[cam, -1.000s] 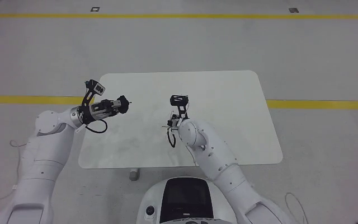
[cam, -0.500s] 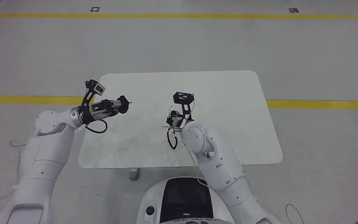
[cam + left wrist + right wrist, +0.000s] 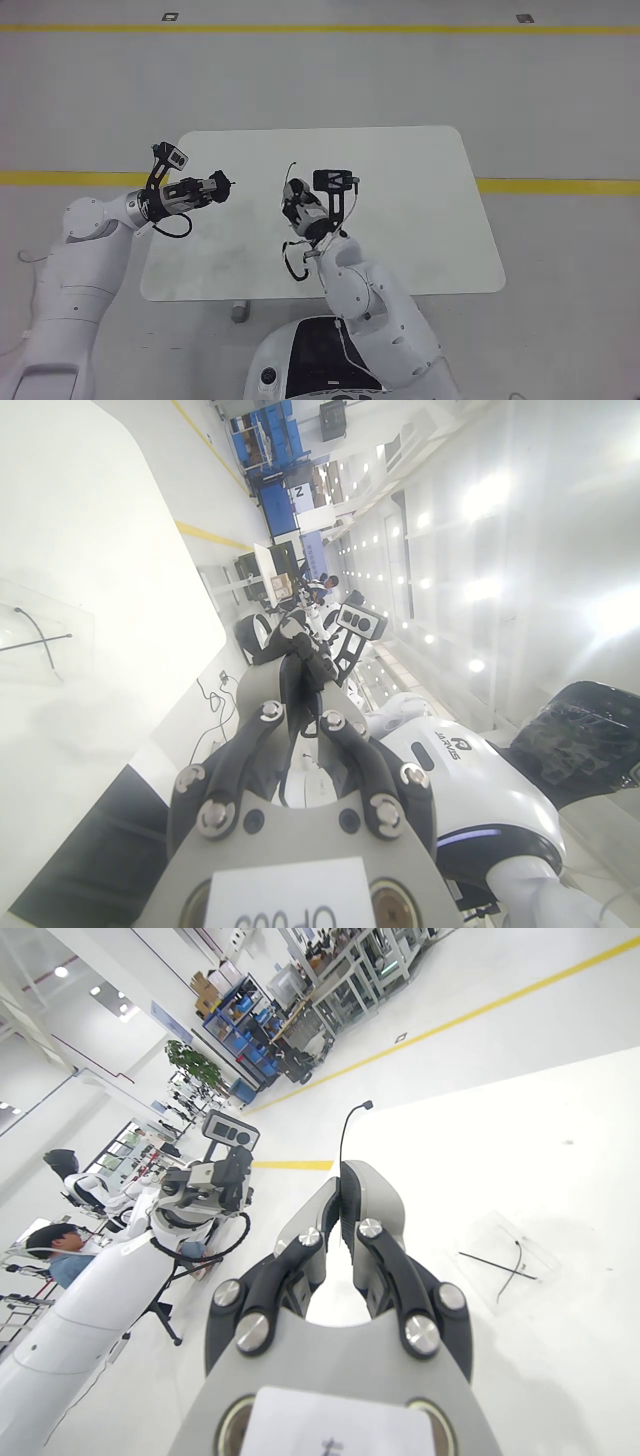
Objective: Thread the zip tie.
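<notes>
My right gripper is shut on a thin black zip tie, whose head end sticks out past the fingertips and curves sideways. In the top view this gripper hangs above the middle of the white table, with the zip tie pointing away from the robot. My left gripper is held above the table's left part, pointing toward the right arm. Its fingers are pressed together, and I see a thin black thing between them.
A clear plastic sheet lies flat on the table with two more black zip ties crossed on it. The left arm stands a short way off from the right gripper. The table's right half is bare.
The right gripper rose from the table surface and swung up and leftward, carrying the zip tie, which now points up. The left arm stayed still.
</notes>
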